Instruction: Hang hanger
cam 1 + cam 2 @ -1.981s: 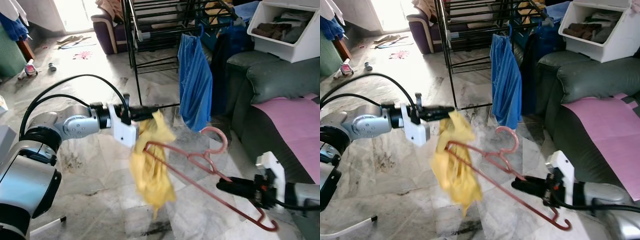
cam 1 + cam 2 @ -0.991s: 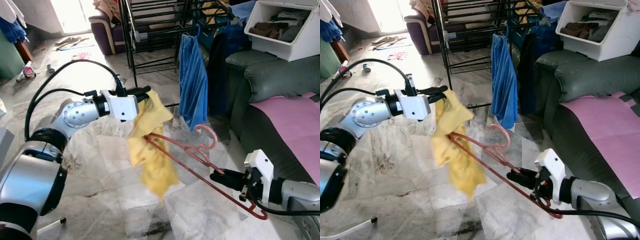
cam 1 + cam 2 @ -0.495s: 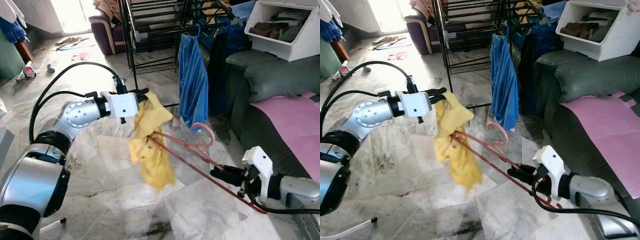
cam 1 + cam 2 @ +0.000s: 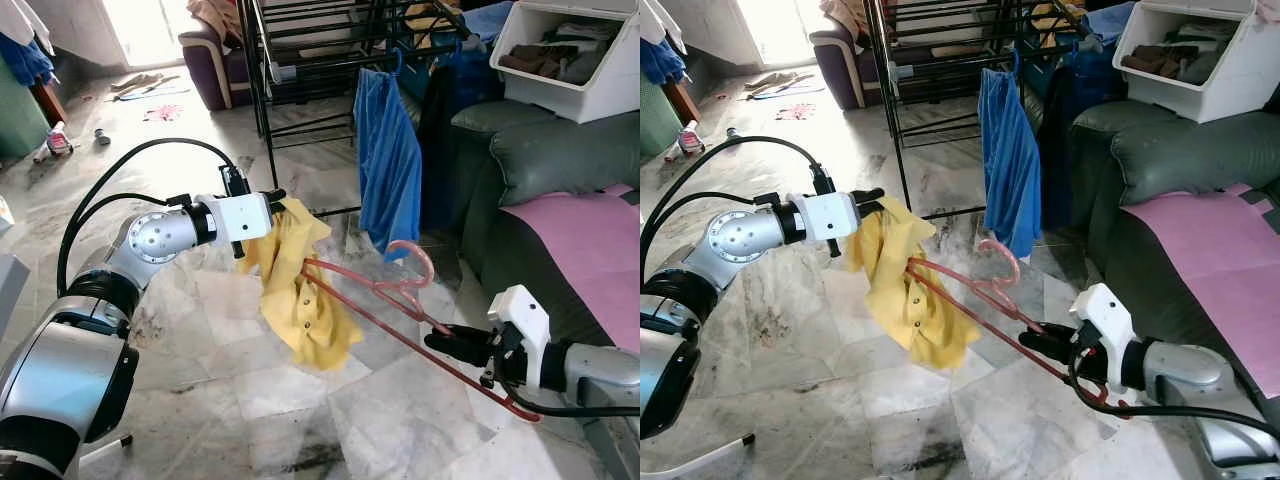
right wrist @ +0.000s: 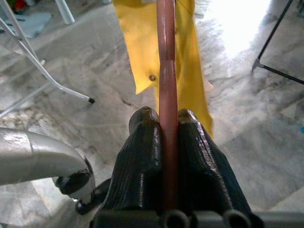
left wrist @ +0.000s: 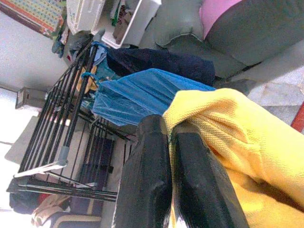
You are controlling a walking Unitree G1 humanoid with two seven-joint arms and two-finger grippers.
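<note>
The robot is still fitting one yellow shirt (image 4: 300,295) onto one pink hanger (image 4: 400,300). The right hand (image 4: 1040,342) clamps the hanger's bar; the left hand (image 4: 275,200) pinches the shirt's collar, hanger end just below it. Next, probably seating the shirt, then carrying it to the one rack (image 4: 300,60) ahead.
</note>
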